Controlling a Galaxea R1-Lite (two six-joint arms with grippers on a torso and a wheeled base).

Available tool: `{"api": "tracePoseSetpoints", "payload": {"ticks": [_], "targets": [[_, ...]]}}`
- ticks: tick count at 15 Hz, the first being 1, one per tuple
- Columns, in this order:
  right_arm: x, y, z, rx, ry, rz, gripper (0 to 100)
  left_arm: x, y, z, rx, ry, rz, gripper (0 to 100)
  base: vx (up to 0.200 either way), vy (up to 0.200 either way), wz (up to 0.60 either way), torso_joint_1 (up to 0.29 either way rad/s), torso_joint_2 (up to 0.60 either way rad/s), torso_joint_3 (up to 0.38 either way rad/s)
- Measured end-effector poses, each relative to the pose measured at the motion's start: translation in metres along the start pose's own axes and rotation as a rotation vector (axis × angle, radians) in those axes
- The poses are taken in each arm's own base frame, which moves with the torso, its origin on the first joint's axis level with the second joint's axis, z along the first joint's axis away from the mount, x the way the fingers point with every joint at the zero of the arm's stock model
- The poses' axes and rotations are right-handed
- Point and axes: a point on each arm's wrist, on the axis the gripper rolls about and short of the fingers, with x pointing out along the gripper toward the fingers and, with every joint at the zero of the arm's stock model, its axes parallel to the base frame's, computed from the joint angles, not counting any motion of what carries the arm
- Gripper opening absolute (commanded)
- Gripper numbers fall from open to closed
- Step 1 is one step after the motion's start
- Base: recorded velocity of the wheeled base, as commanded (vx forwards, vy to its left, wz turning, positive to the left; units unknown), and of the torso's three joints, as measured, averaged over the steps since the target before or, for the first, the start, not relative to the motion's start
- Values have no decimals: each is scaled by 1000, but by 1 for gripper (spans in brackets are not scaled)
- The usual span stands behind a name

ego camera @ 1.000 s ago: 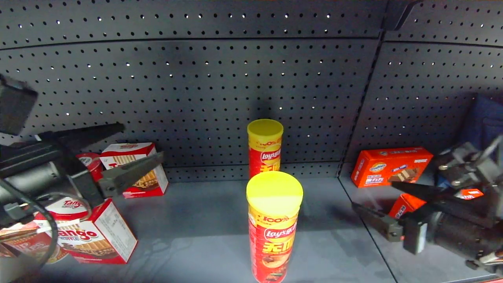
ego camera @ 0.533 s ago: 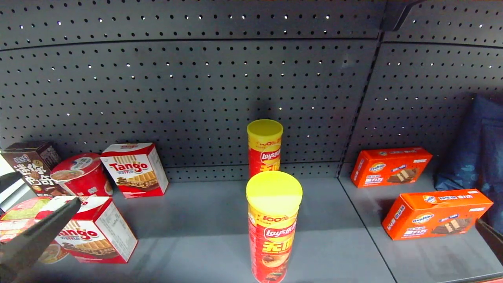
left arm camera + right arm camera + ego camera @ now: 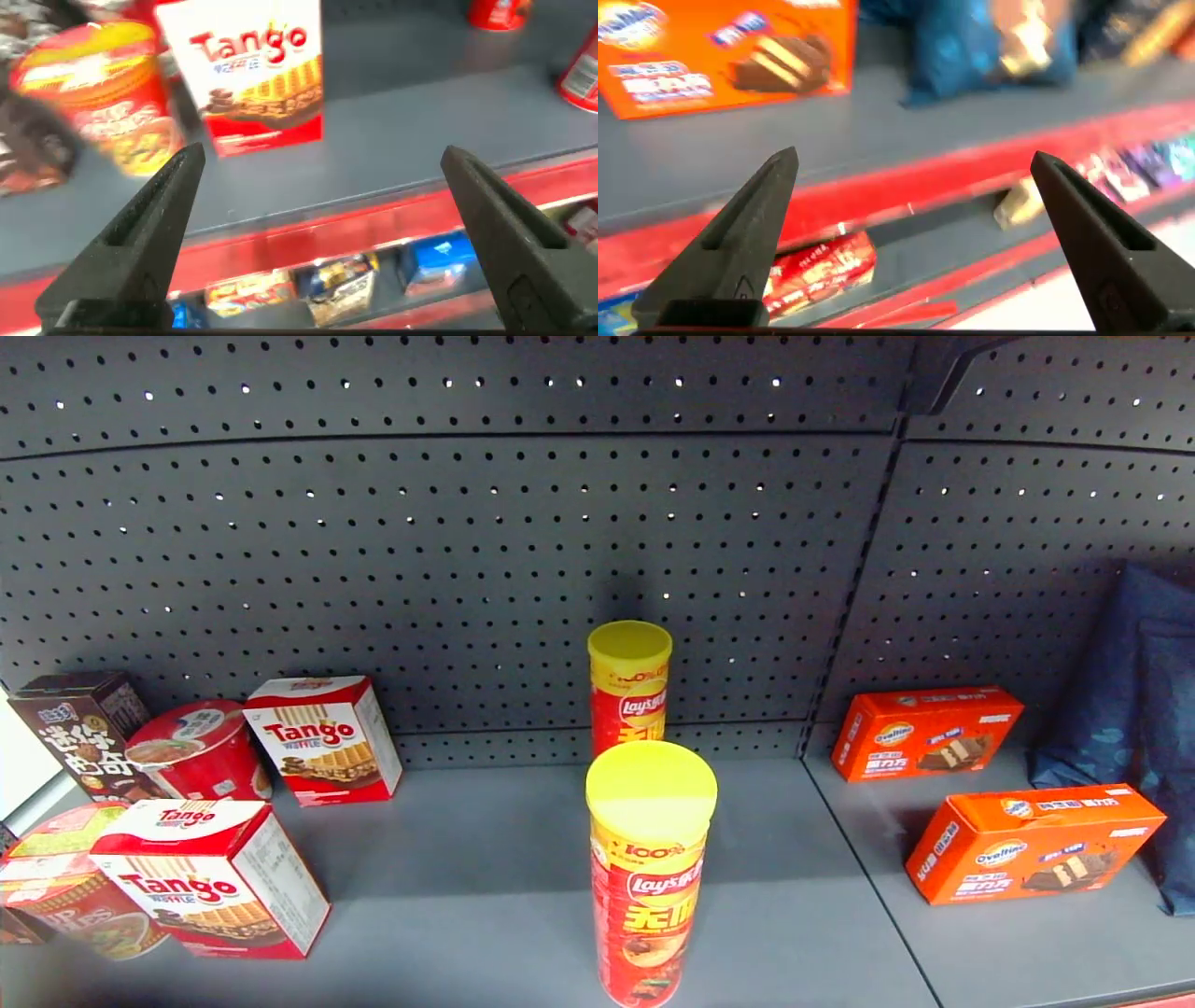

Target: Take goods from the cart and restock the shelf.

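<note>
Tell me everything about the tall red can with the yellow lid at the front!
The front can is a tall round tube, red with yellow print and a picture of chips. It has a flat yellow lid that looks like plastic. It stands upright in the middle of the grey shelf, near the front edge. A second can just like it stands behind, closer to the pegboard wall. Only the shelf can be seen touching it.

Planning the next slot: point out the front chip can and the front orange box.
front chip can [image 3: 651,896], head view, side label.
front orange box [image 3: 1036,863], head view, front face.
</note>
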Motion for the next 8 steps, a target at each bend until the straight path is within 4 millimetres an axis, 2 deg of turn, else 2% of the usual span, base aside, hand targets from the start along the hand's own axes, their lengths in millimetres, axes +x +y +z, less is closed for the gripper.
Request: {"api": "tracePoseSetpoints", "payload": {"ticks": [1, 2, 4, 6, 8], "targets": [[-3, -1, -4, 34, -2, 3, 100, 1, 0, -8, 2, -10, 7, 100, 0, 0, 0, 0, 0, 0], [-6, 0, -6, 59, -20, 71, 100, 3, 0, -11, 10, -71, 12, 100, 0, 0, 0, 0, 0, 0], [-9, 2, -7, 75, -45, 218, 100, 5, -1, -21, -5, -73, -1, 100, 0, 0, 0, 0, 0, 0], [-11, 4, -8, 64, -54, 339, 100, 6, -2, -24, -39, -71, -11, 100, 0, 0, 0, 0, 0, 0], [-12, 5, -8, 60, -52, 374, 100, 5, -2, -25, -44, -73, -11, 100, 0, 0, 0, 0, 0, 0]]}}
